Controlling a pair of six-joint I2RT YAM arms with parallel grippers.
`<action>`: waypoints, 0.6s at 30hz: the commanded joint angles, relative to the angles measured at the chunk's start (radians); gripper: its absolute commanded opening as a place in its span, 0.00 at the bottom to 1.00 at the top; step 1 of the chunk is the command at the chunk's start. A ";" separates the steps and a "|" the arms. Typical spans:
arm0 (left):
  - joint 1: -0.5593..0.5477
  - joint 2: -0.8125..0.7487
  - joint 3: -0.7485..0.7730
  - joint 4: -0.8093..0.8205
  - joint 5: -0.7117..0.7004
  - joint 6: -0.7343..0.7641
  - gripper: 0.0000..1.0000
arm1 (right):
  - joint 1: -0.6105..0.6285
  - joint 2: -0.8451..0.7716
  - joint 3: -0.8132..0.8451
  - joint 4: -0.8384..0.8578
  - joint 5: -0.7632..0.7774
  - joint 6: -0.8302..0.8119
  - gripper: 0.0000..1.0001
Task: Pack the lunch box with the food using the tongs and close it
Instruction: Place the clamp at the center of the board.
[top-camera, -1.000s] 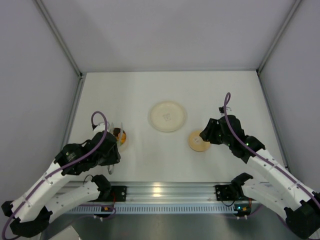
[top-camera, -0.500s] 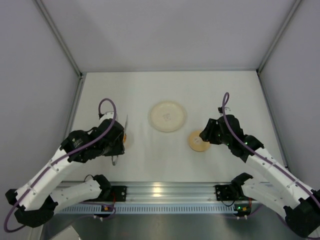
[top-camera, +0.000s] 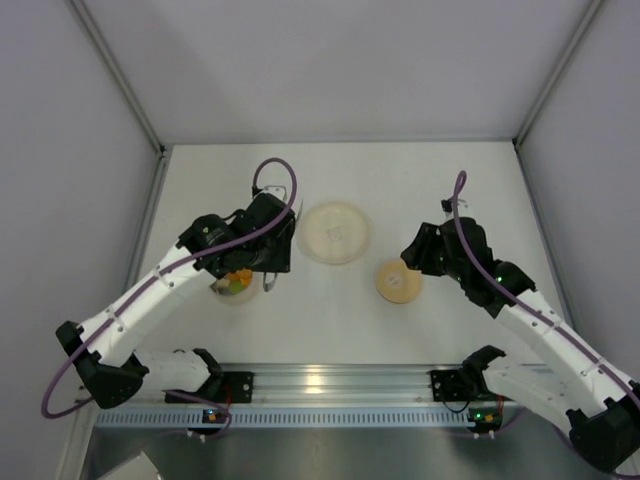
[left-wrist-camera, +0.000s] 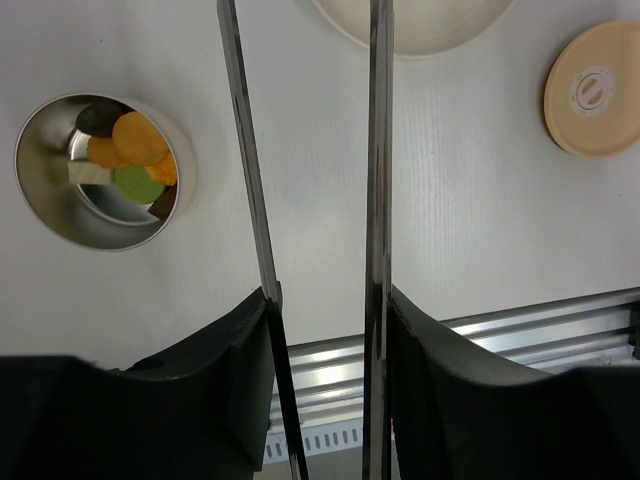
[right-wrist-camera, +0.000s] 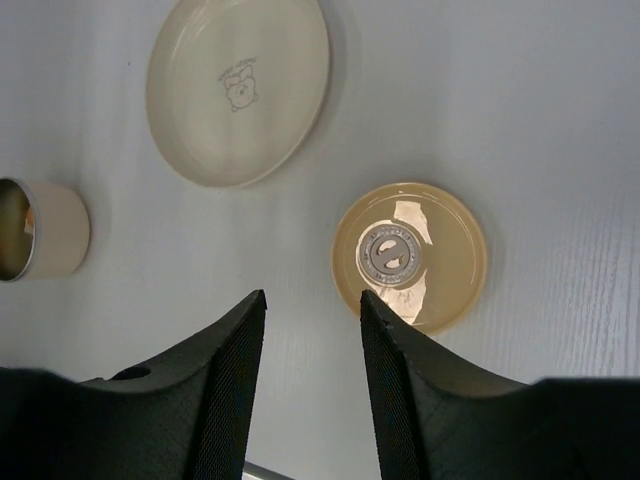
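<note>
The lunch box (left-wrist-camera: 60, 205), a small steel pot, stands open on the table with the food (left-wrist-camera: 138, 140) inside: orange, green, brown and white pieces. From above the pot (top-camera: 222, 291) sits just left of my left gripper (top-camera: 270, 255). My left gripper (left-wrist-camera: 325, 295) holds the tongs (left-wrist-camera: 380, 150), one finger pressing each of the two metal arms, which reach toward the cream plate (left-wrist-camera: 420, 25). The tan lid (right-wrist-camera: 410, 257) lies flat just beyond my right gripper (right-wrist-camera: 312, 300), which is open and empty. From above the lid (top-camera: 398, 282) lies right of the plate.
The cream plate (top-camera: 335, 232) in mid-table is bare. An aluminium rail (top-camera: 330, 385) runs along the near edge. Grey enclosure walls (top-camera: 90, 150) close in the left, right and back sides.
My left arm has swung up and to the right from over the lunch box toward the plate, carrying the tongs and uncovering the pot. The right arm has barely moved.
</note>
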 joint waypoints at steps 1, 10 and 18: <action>0.005 0.012 0.055 0.081 0.019 0.046 0.48 | -0.008 0.009 0.084 -0.049 0.037 -0.026 0.43; 0.302 0.118 0.068 0.218 0.196 0.126 0.49 | -0.024 0.064 0.170 -0.080 0.028 -0.050 0.44; 0.482 0.470 0.164 0.453 0.362 0.121 0.51 | -0.051 0.121 0.216 -0.086 -0.005 -0.085 0.44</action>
